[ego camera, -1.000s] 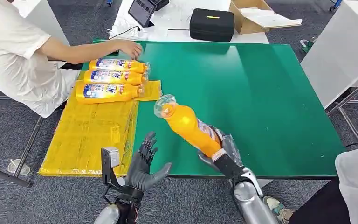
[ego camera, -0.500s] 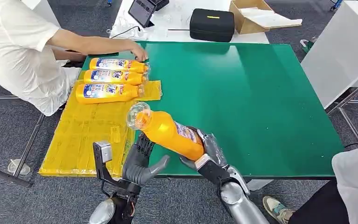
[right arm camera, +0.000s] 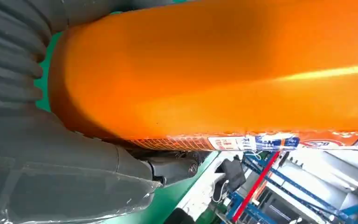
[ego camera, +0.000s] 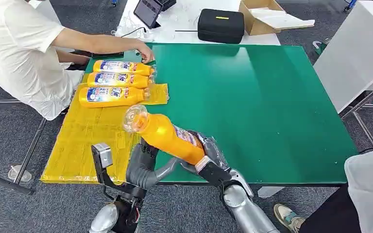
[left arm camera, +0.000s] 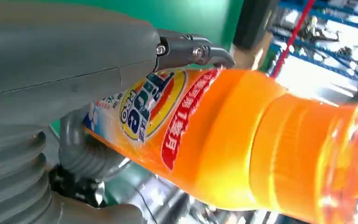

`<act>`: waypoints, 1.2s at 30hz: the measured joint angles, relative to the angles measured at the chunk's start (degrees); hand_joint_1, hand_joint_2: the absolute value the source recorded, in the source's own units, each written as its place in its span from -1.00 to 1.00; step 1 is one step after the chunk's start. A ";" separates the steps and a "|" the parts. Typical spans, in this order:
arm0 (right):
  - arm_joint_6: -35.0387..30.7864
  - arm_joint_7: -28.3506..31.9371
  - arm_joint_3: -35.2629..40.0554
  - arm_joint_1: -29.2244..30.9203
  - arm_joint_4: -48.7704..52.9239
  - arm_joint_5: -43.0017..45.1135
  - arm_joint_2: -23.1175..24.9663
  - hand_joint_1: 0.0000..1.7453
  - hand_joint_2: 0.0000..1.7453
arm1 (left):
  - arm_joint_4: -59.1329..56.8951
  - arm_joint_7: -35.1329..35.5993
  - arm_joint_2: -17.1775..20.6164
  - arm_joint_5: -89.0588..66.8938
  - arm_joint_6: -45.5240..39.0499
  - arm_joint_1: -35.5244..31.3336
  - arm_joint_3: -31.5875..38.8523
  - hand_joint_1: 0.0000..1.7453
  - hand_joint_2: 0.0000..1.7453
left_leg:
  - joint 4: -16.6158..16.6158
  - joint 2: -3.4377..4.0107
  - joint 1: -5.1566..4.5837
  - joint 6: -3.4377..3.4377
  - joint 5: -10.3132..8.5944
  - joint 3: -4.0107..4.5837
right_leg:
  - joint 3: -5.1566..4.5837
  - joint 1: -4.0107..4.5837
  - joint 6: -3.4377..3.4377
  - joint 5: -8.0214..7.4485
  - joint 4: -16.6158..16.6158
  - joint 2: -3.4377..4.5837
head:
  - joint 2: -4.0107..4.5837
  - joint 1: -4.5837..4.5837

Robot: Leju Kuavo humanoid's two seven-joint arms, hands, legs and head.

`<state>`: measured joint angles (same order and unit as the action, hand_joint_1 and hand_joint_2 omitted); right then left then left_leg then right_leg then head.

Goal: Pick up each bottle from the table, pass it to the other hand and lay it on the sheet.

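My right hand [ego camera: 210,156] grips the base of an orange bottle [ego camera: 167,137] and holds it tilted above the table's near edge, its clear cap [ego camera: 135,118] pointing far-left over the yellow sheet [ego camera: 90,143]. In the right wrist view the bottle [right arm camera: 223,70] lies across that hand [right arm camera: 51,163]. My left hand [ego camera: 143,164] is under the bottle's middle, thumb spread below it and fingers behind it. In the left wrist view the label [left arm camera: 168,112] lies against the left hand [left arm camera: 65,60]. Three more orange bottles [ego camera: 112,95] lie side by side at the sheet's far end.
A person in white sits at the left, one hand [ego camera: 145,52] at the far bottle on the sheet. The green table [ego camera: 272,107] stretches to the right. A black case [ego camera: 220,25], a cardboard box [ego camera: 267,17] and a tablet [ego camera: 148,12] stand beyond it.
My right hand has carried the bottle left over my left hand, which has risen beneath it. The person's hand has shifted a little along the far bottle.
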<state>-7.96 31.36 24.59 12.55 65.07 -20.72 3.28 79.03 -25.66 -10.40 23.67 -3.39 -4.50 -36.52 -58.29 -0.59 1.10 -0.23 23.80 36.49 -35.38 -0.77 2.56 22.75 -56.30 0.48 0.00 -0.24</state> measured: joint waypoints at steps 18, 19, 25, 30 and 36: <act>-3.37 -3.83 4.66 1.37 -1.68 -6.40 0.87 1.00 1.00 | -3.21 1.79 -1.07 -0.22 -4.52 -3.80 0.94 -0.88 1.00 | 0.00 0.00 0.00 0.00 -0.01 0.04 | -0.05 0.00 0.00 0.00 0.00 0.00 | 0.00 -0.02; -3.37 -4.04 5.00 1.43 -1.77 -6.34 0.90 1.00 1.00 | -3.60 1.81 -1.29 0.11 -4.57 -4.00 1.05 -0.34 1.00 | 0.00 0.01 0.00 0.00 -0.01 0.04 | -0.05 0.00 0.00 -0.01 -0.01 0.00 | -0.02 -0.02; -2.03 -3.70 6.29 1.94 -2.60 -4.07 1.31 0.68 1.00 | -3.78 0.27 -1.70 1.20 -4.00 -4.27 1.55 1.00 1.00 | 0.00 0.01 0.00 0.00 -0.01 0.05 | -0.07 0.00 0.00 0.00 -0.01 0.00 | 0.00 0.00; -0.52 -2.97 6.82 2.16 -3.12 -1.64 1.64 -0.32 1.00 | -3.26 -1.75 -1.70 0.79 -3.87 -3.95 1.68 1.00 1.00 | 0.00 0.02 0.00 0.00 0.00 0.07 | -0.09 0.00 0.00 0.00 0.00 0.00 | 0.00 -0.02; 3.48 -2.45 7.19 2.17 -3.32 1.52 1.94 -1.00 1.00 | -2.47 -3.06 -1.70 2.61 -1.54 -3.57 2.14 1.00 1.00 | 0.00 0.03 0.00 0.00 -0.01 0.07 | -0.09 0.00 0.00 -0.01 0.00 0.01 | 0.00 0.00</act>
<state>-4.47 28.92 31.78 14.72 61.75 -19.21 5.22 76.57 -28.72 -12.11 26.28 -4.93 -8.07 -34.38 -58.30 -0.56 1.10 -0.23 23.79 36.55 -35.47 -0.77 2.56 22.74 -56.30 0.49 0.00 -0.24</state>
